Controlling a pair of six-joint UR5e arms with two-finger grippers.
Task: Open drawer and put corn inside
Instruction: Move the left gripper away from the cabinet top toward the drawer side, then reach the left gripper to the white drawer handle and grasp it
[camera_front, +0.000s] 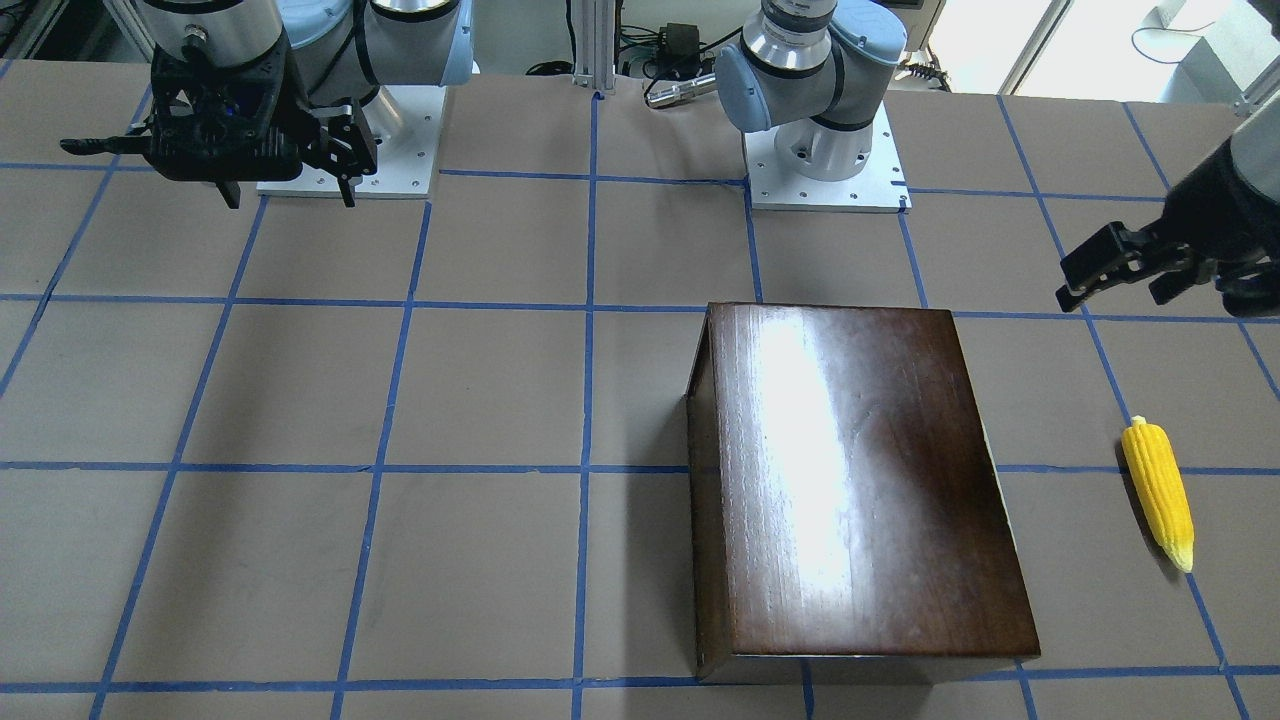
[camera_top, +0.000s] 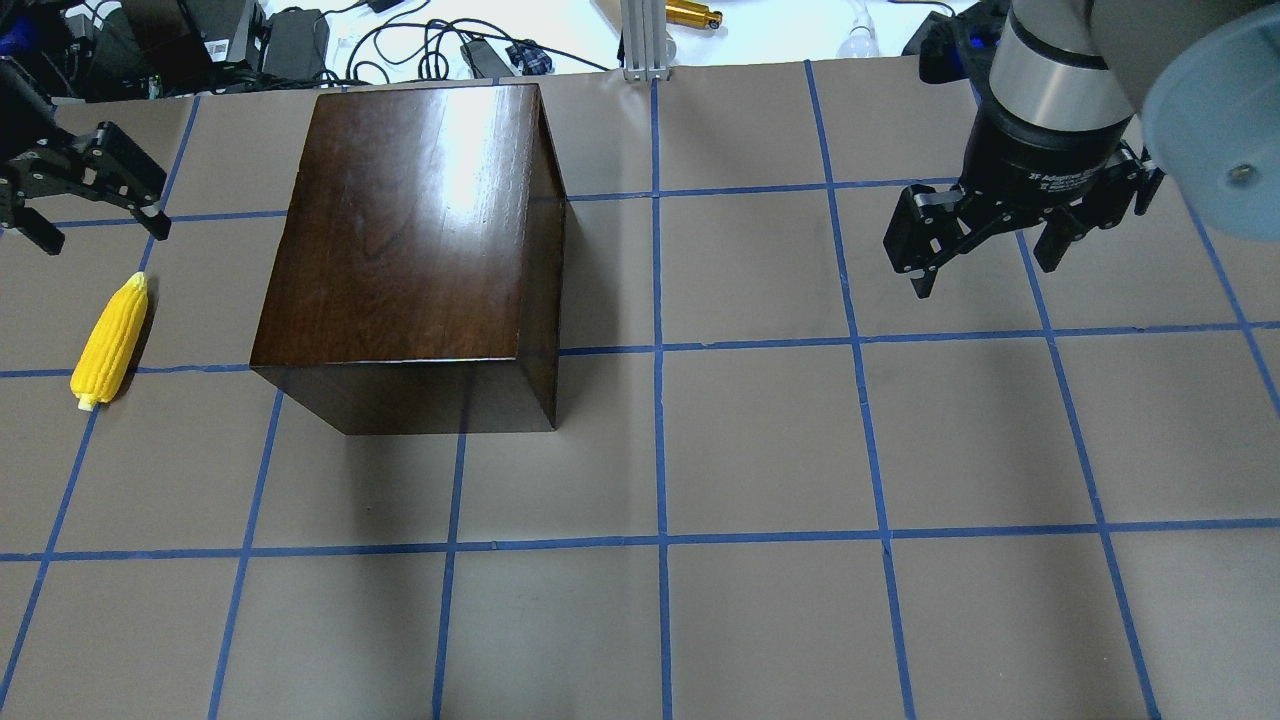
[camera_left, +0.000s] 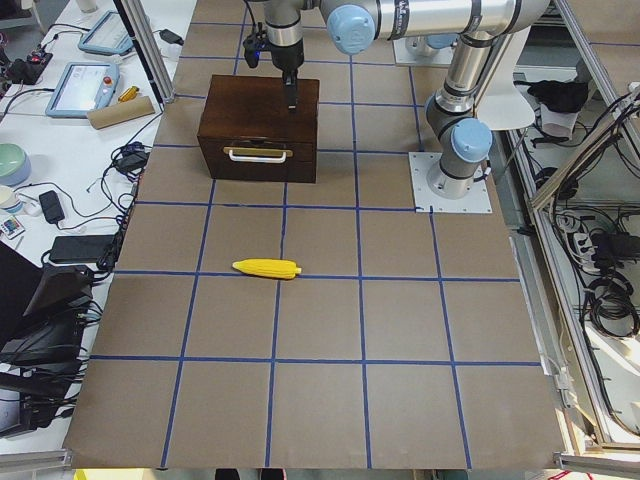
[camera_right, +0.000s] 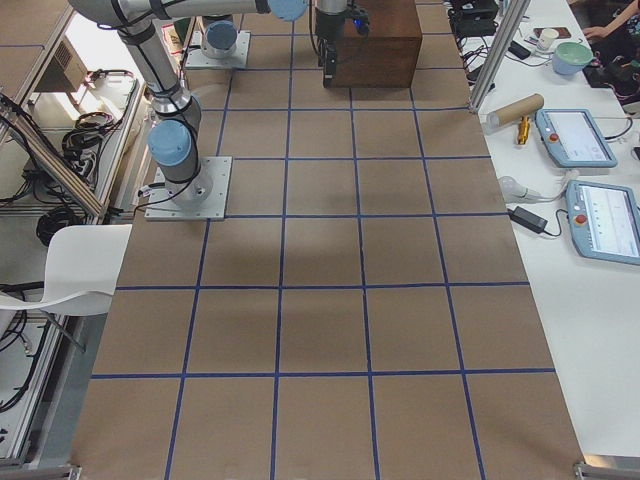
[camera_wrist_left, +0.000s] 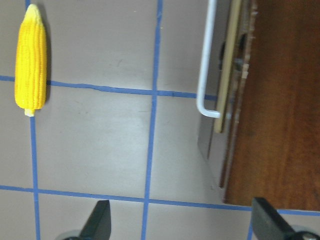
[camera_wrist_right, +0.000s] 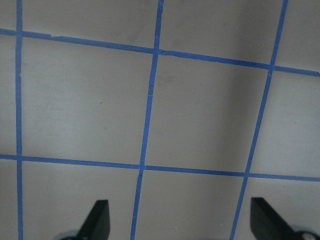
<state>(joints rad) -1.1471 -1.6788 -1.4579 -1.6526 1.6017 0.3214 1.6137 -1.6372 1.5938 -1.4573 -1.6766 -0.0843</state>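
Observation:
The glossy dark-brown box (camera_top: 410, 230) stands on the table on my left side. Its drawer (camera_left: 258, 158) is pushed in; the front panel with a pale bar handle (camera_wrist_left: 205, 65) faces the table's left end. The yellow corn (camera_top: 110, 340) lies flat on the paper to the left of the box, but to its right in the front view (camera_front: 1158, 492) and to its left in the left wrist view (camera_wrist_left: 31, 60). My left gripper (camera_top: 100, 235) is open and empty, hovering near the corn and left of the box. My right gripper (camera_top: 985, 270) is open and empty, hovering over bare table far right of the box.
The table is brown paper with a blue tape grid (camera_top: 660, 350). The arm bases (camera_front: 825, 170) stand at the robot's edge. Cables, tablets and a cardboard tube (camera_right: 515, 108) lie on the side desk beyond the far edge.

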